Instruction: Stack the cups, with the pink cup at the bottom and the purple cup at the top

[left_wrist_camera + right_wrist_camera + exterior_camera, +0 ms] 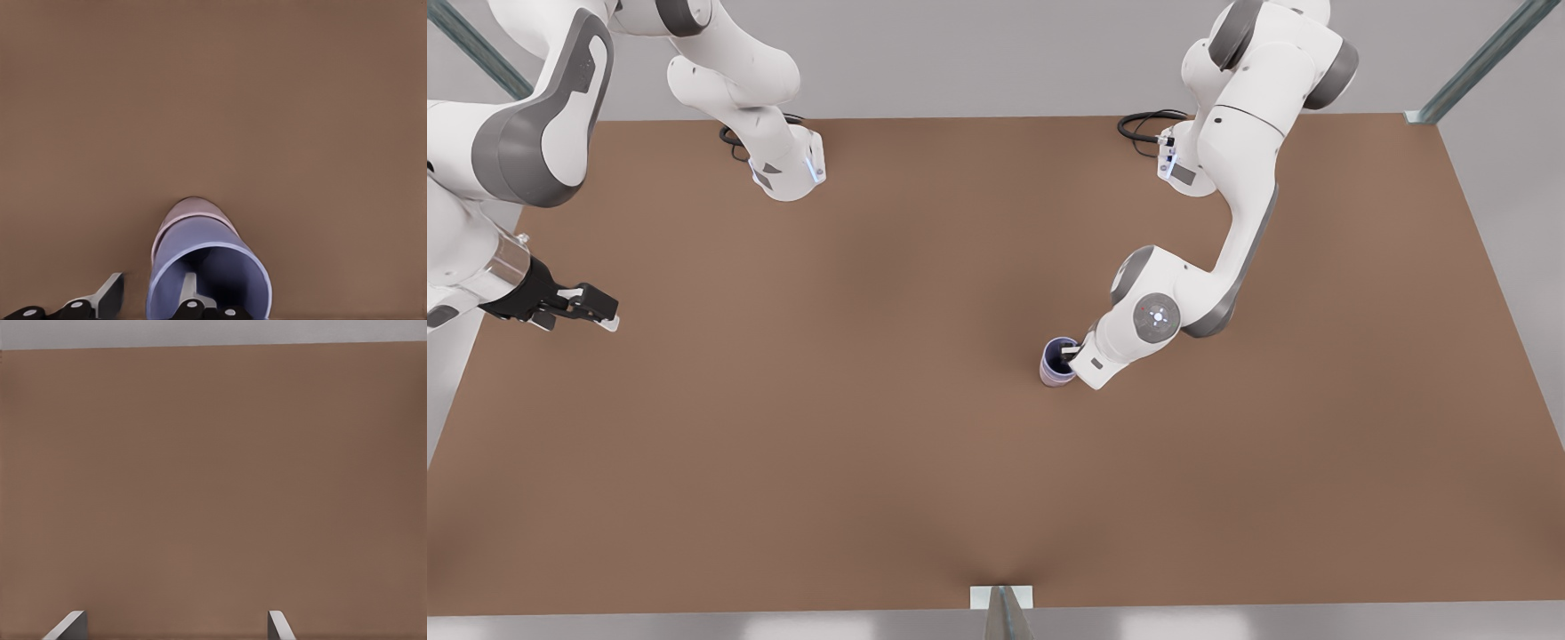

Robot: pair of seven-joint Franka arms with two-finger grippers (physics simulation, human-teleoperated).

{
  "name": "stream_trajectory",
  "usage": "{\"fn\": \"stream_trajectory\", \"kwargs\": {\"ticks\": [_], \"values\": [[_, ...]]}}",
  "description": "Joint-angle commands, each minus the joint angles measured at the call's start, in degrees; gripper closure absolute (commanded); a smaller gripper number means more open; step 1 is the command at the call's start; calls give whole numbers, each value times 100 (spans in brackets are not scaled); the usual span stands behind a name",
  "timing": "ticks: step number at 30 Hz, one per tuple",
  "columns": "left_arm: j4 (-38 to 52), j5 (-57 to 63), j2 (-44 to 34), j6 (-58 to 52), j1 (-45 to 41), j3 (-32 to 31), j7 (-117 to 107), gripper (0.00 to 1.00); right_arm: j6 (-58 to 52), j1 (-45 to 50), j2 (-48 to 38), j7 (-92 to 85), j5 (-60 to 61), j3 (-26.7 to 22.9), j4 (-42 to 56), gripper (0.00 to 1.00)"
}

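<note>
Where the brown table [889, 444] spreads matte and bare of any grain, the two cups stand nested as one small stack to the front view's right of centre. The purple cup [1059, 354] sits inside the pink cup [1054, 380]; in the left wrist view the purple cup [210, 267] shows a smooth, bluish lavender wall and a dark round mouth, and the pink cup [190, 210] shows as a pale mauve band past it. Both are plain tapered tumblers with no handle, and no writing or label can be read on them.

The left gripper [1074, 348] is at the stack's rim, on the arm at the front view's right. In its wrist view the left gripper [152, 292] has its fingers set a little apart astride the purple cup's wall, one finger [189, 287] inside the mouth and the other just outside; it is too close to tell whether the pads touch the wall.

The right gripper [605, 313], dark-bodied with pale tips, hangs at the front view's left edge, well apart from the cups, and waits with its fingers spread wide, as the right wrist view [177, 623] shows over bare table.

Grey walls and slanted metal frame struts [1476, 62] border the table, and black cables [1147, 124] coil by the arm bases.
</note>
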Motion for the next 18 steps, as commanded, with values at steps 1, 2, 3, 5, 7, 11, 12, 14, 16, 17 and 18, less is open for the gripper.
{"fn": "stream_trajectory", "kwargs": {"ticks": [1, 2, 3, 5, 7, 11, 12, 14, 16, 17, 18], "values": [[5, 216, -6, -35, -1, 1, -154, 1, -6, 0, -6, -21, 4, -3, 3, 0], [5, 216, -24, -43, -1, 1, -163, 0, 2, 8, -6, -12, 4, -3, 3, 0], [40, 216, -76, -113, 8, 1, -163, 0, 2, 0, -6, -21, 4, -3, 3, 0], [162, 216, -401, -482, 17, 133, -163, 0, -6, 0, -6, -21, 4, -3, 3, 0], [1015, 726, -472, -1888, 34, 484, 294, 0, -6, -1, -6, -21, 13, -3, 3, 0], [1763, 902, -727, -3023, 26, 1662, 1841, 0, -6, -27, -15, -12, 13, -12, 3, 0], [1771, 928, -885, -3023, 43, 1812, 1868, 0, 2, 8, 2, -21, 4, -3, 3, 0], [1806, 911, -1219, -3137, 412, 1602, 2306, 0, 20, 0, 11, -21, 4, -3, 3, 0], [1798, 954, -1491, -3093, 1265, 872, 2659, 0, 2, -18, 3, -12, 13, -12, 3, 0], [1789, 1007, -1561, -3084, 1282, 854, 2755, 0, 2, -36, 3, -21, 48, -21, 3, 0], [1771, 1043, -1685, -3084, 1353, 766, 2993, 0, 2, -27, 3, -12, 39, -12, 3, 0]]}}
